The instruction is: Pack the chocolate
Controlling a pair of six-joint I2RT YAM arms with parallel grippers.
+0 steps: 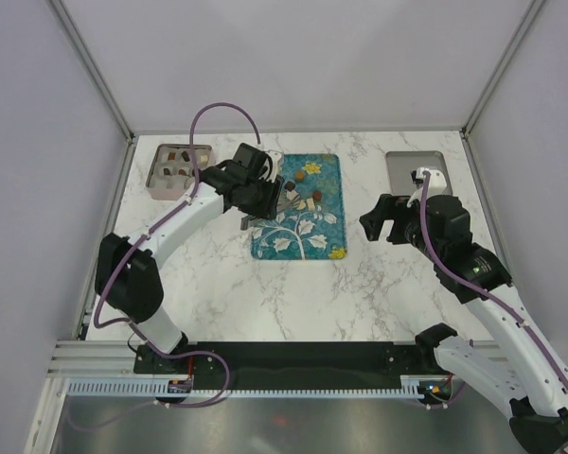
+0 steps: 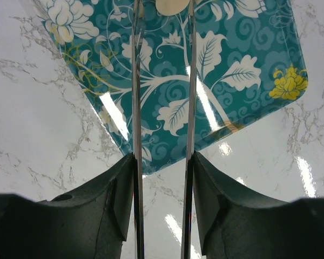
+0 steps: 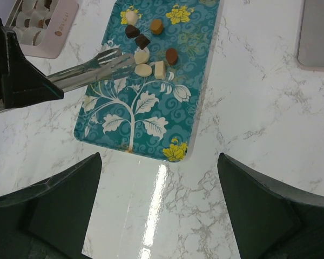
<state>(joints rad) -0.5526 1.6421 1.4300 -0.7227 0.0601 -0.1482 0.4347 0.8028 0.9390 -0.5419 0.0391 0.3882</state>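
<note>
Left gripper (image 2: 162, 202) clamped on tongs (image 2: 136, 108).
I saw 1 cream chocolate (image 3: 141, 56) just beyond the tips, in line with their long axis; right gripper (image 3: 159, 159) gaped, farther off.

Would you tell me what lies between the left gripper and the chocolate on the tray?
The metal tongs, held in the left gripper, span that stretch over the teal tray; their tips end beside the chocolate. The right wrist view shows it.
</note>
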